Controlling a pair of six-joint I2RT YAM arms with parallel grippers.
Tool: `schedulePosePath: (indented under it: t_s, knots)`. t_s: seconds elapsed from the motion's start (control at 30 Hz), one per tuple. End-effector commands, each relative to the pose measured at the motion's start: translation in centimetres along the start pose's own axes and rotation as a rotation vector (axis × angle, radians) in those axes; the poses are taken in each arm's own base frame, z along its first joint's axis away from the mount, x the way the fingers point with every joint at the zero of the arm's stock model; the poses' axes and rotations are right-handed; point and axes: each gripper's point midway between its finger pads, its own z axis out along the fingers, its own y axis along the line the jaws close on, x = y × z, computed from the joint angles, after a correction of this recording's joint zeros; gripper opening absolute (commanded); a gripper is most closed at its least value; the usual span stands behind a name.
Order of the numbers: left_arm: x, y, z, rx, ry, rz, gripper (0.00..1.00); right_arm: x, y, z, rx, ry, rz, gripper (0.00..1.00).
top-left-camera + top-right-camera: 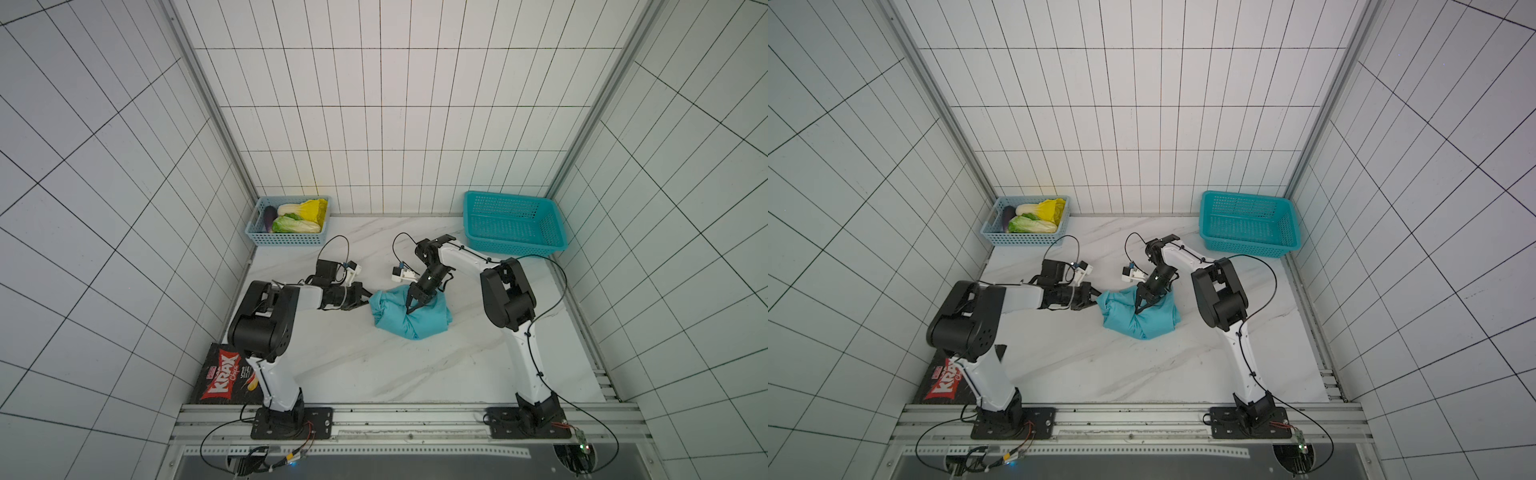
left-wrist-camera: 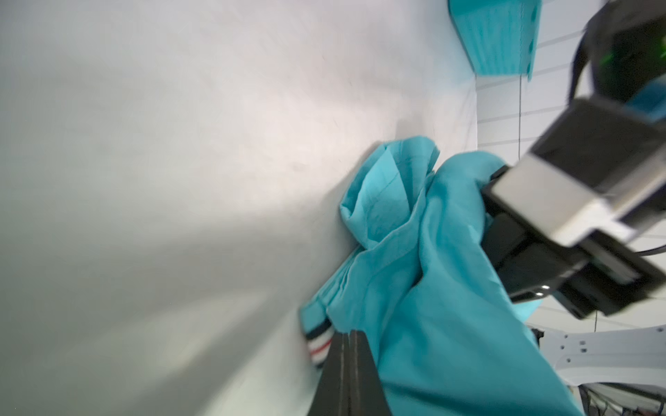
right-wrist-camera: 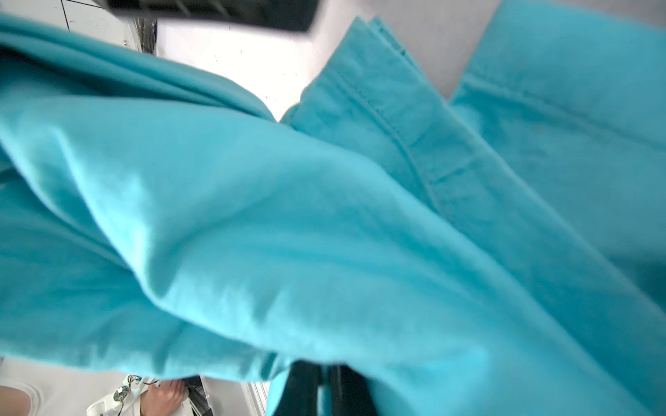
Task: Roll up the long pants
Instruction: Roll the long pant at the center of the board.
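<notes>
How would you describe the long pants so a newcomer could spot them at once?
Look at the middle of the marble table. The long pants lie bunched there, a soft teal heap. Unlike the rigid teal mesh basket behind, they are crumpled cloth.

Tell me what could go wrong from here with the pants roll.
1. The long pants lie as a lumpy bundle, and the right tool pinches only a top fold; pulling might unroll it.
2. The left tool is shut at the bundle's edge, seemingly beside the cloth; a push might just slide the bundle across the table.
3. The tools work close together and might collide.
</notes>
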Motion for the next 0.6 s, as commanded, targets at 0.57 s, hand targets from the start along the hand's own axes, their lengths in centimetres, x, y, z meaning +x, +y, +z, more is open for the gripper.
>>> schedulePosePath:
  t_s: [0.57]
  knots:
    - [4.1, -13.2, 2.2, 0.041, -0.026, 0.462, 0.0, -1.9, -1.6, -0.6, -0.235, -0.097, 0.075, 0.0]
